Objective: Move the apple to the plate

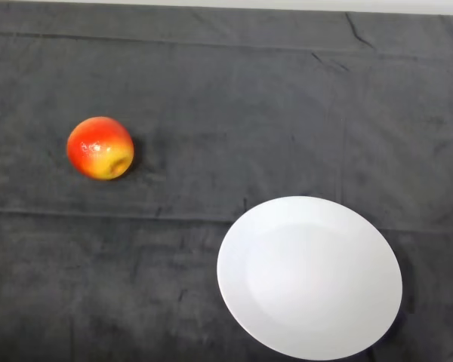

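Dark cloth — apple left, well apart from plate.

surface: dark cloth, creased, covering table | far edge: pale strip along top

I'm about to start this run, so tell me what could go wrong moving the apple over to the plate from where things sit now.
1. The apple is round and lies on its side on the dark cloth, so a poor grasp could send it rolling away.
2. The white plate is shallow; an apple dropped rather than set down may roll off.
3. The plate sits at the view's lower edge, probably close to the table's near side, so a bump could push it toward that edge.
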